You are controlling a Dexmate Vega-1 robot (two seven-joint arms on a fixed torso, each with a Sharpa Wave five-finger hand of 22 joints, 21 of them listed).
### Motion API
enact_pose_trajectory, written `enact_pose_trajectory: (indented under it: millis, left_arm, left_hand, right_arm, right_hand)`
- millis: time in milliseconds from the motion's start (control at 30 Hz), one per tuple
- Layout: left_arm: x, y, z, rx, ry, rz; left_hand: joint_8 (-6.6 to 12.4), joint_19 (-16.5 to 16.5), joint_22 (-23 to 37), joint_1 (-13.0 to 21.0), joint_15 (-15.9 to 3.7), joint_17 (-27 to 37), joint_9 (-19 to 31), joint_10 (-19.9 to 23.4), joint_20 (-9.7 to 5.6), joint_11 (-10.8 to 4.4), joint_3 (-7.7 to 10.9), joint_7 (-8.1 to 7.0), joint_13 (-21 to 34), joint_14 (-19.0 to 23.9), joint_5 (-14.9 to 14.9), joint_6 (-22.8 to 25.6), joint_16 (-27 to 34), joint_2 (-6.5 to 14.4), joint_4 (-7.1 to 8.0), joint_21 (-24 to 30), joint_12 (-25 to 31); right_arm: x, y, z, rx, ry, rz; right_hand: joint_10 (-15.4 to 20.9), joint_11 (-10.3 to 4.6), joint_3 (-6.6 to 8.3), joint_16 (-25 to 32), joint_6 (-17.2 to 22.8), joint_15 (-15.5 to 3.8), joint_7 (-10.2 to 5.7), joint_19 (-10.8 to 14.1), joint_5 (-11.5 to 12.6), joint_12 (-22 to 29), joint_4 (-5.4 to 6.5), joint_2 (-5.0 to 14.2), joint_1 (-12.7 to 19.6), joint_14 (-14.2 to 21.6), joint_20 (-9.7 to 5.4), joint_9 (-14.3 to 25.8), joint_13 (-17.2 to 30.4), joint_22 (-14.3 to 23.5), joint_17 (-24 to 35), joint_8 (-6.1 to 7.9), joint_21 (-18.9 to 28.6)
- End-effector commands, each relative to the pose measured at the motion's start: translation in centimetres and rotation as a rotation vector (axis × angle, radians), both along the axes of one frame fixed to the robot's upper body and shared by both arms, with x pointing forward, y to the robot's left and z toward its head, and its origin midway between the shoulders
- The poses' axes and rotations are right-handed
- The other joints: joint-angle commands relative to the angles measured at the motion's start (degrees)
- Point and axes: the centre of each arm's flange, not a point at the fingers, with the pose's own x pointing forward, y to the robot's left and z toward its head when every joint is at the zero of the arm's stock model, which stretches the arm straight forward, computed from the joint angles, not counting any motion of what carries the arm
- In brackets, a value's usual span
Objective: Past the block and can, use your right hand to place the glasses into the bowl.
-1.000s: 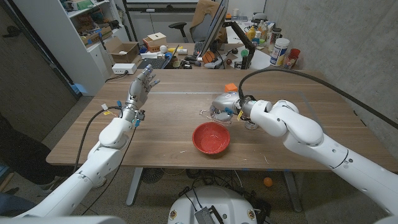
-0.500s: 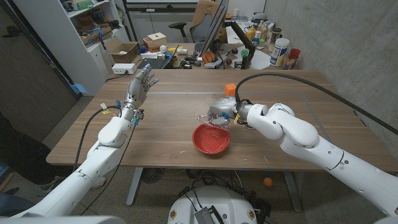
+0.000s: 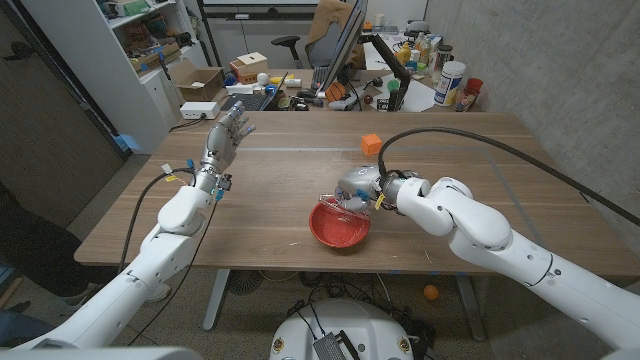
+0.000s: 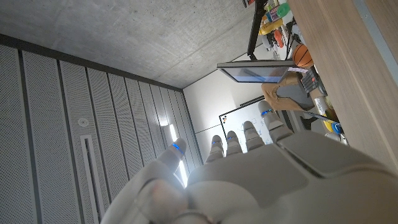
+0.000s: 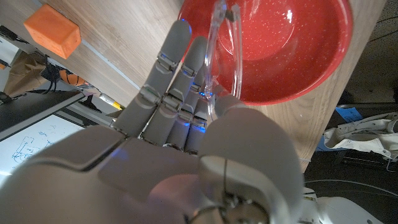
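left hand (image 4: 249,180) raised, fingers apart
its fingers (image 4: 227,143) point toward a cluttered desk beyond the wooden table (image 4: 348,62); it holds nothing.

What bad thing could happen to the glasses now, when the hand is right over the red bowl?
The right hand holds the clear glasses above the red bowl, near its rim. If it lets go there, the glasses might catch on the rim and slide onto the table. Dropping them could also bump the thin frame against the hard bowl. The glasses are see-through, so it is hard to judge how firmly the fingers grip them.
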Motion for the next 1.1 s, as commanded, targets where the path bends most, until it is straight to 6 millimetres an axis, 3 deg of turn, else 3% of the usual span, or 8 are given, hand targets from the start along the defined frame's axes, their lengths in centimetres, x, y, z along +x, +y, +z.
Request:
enact_pose_trajectory:
  millis: [33, 700, 833, 1100]
  left_arm:
    - [0.2, -0.5, 0.1, 0.014, 0.007, -0.012]
    - [-0.1, -0.9, 0.0, 0.02, 0.011, -0.012]
    - [-0.2, -0.9, 0.1, 0.021, 0.007, -0.009]
    - [-0.2, -1.0, 0.0, 0.017, 0.007, -0.013]
  left_hand:
    - [-0.06, -0.1, 0.1, -0.6, -0.24, 0.3, 0.1, 0.0, -0.19, 0.11, -0.31, 0.43, 0.2, 0.0, 0.3, 0.0, -0.1, 5.1, -0.03, 0.0, 0.4]
    - [-0.11, 0.1, 0.1, -0.5, -0.25, 0.3, 0.1, 0.0, -0.25, 0.13, -0.39, 0.52, 0.2, 0.0, 0.4, 0.0, -0.2, 5.1, -0.03, -0.2, 0.3]
    - [-0.11, 0.1, 0.1, -0.5, -0.28, 0.3, 0.1, 0.0, -0.28, 0.04, -0.41, 0.54, 0.2, 0.1, 0.4, 0.0, -0.2, 5.1, -0.03, -0.2, 0.3]
    - [-0.12, 0.1, 0.2, -0.5, -0.3, 0.3, 0.1, 0.0, -0.27, 0.09, -0.44, 0.67, 0.2, 0.0, 0.4, 0.0, -0.2, 5.1, -0.03, -0.2, 0.3]
  right_arm:
    - [-0.3, -0.2, -2.0, 0.025, 0.029, -0.008]
    - [0.7, -0.2, -4.1, -0.004, 0.056, -0.029]
    - [0.7, -0.3, -3.8, -0.018, 0.056, -0.044]
    - [0.8, -0.2, -3.8, -0.035, 0.062, -0.052]
  right_hand:
    - [0.3, -0.06, 0.89, -0.2, 5.6, -0.06, -5.1, -0.4, 0.3, 0.0, 0.36, 0.74, 0.4, 0.5, -1.86, 0.1, 0.2, 0.1, 0.3, 0.18, 0.4]
    - [0.3, -0.01, 1.0, -0.8, 5.8, 0.02, -5.08, -0.7, 0.3, -0.2, 0.29, 0.63, 0.4, 0.4, -1.89, 0.1, 0.3, -0.1, 0.8, 0.12, 1.3]
    - [-1.5, -0.04, 0.93, -1.8, 2.4, 0.04, -5.38, -1.3, 0.2, -1.0, -0.06, -0.02, 0.3, -1.0, -1.56, 0.0, 0.1, -0.2, 1.0, -1.46, 1.7]
    - [-2.4, 0.59, -0.17, -3.0, 1.6, 0.08, -4.71, -1.9, 0.0, -1.6, 0.56, -1.06, -1.4, -2.3, -1.33, 0.0, -0.2, -0.4, 1.0, -2.14, 2.3]
